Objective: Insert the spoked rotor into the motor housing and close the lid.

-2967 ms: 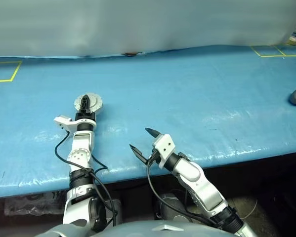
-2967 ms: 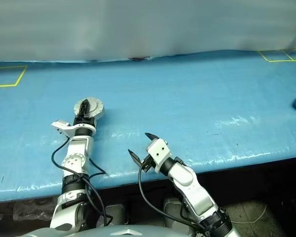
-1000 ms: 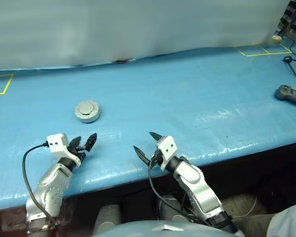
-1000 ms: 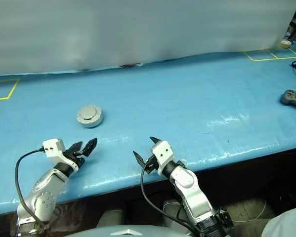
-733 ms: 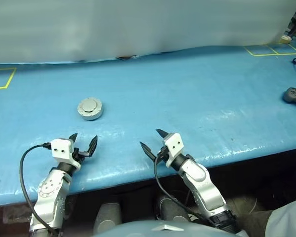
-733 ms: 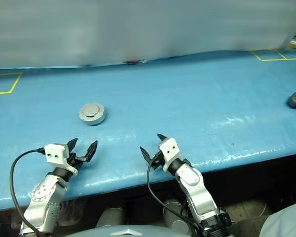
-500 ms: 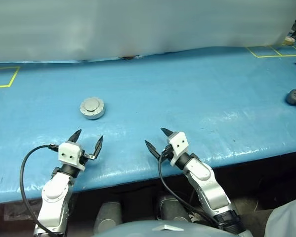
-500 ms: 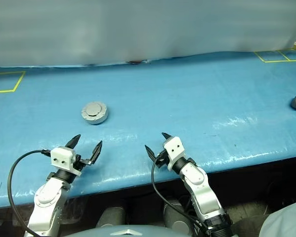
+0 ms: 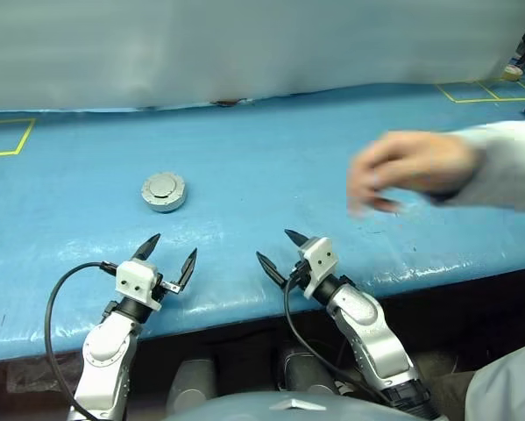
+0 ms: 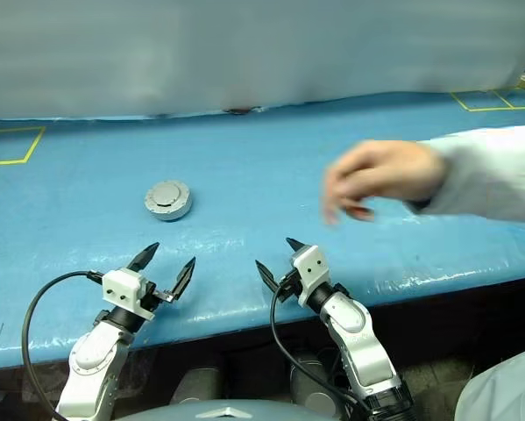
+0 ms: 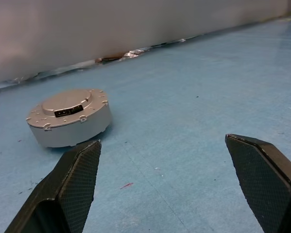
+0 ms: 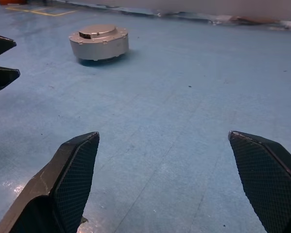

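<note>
A person's bare hand in a pale sleeve has reached in over my blue table; my left gripper has drawn back from the closed round silver-grey motor housing.

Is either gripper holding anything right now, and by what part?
Nothing is held. The left gripper and right gripper are both open and empty above the table's near edge. The motor housing sits apart, lid closed.

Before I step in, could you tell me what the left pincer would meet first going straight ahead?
Probably the closed motor housing, slightly off its line; the open left pincer might pass beside it.
</note>
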